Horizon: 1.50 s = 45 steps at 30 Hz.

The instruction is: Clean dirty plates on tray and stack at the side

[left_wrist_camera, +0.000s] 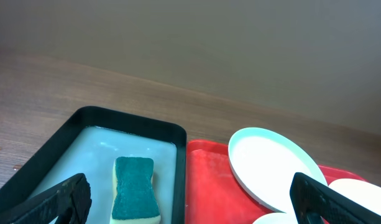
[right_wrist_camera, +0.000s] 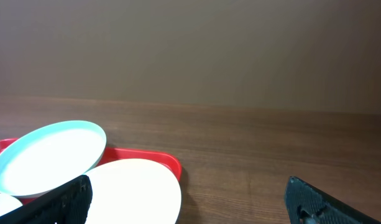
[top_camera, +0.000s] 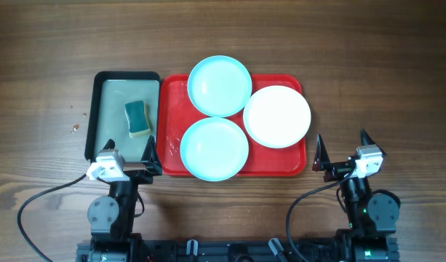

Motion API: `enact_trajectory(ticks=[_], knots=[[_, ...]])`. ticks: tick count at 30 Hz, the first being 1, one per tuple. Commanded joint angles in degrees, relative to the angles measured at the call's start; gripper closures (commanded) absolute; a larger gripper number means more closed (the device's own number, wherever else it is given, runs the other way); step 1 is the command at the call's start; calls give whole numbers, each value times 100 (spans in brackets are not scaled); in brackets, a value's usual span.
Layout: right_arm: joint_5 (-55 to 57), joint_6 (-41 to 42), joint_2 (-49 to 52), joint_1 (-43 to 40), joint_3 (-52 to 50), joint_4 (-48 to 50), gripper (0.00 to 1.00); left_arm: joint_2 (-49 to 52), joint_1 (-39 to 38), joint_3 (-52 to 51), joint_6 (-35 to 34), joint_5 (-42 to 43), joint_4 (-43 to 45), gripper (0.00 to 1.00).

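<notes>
Just beside red tray: sponge, black-rimmed tray

tray red | plates two aqua, one white | sponge teal | table brown woodgrain

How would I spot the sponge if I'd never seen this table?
Find the big red tray; just left sits a smaller black-rimmed tray. The sponge lies in it: a small green block, unlike the round plates nearby.
</notes>
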Motion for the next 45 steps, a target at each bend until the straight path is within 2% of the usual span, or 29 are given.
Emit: enact_trajectory(ticks=[1, 40, 42, 44, 45], knots=[[-7, -63, 37, 24, -7, 44, 0, 7, -26, -13, 92, 85, -28, 0], [-31, -52, 37, 28, -7, 50, 0, 9, -26, -13, 48, 221, -26, 0], [-72, 166, 37, 28, -7, 50, 0, 9, -24, -2, -175, 221, -35, 0], [-79, 1419, 37, 28, -7, 129, 0, 13, -26, 243, -702, 262, -317, 0], [-245, 1574, 37, 28, -2, 234, 0, 46, -24, 564, -785, 260, -702, 0]])
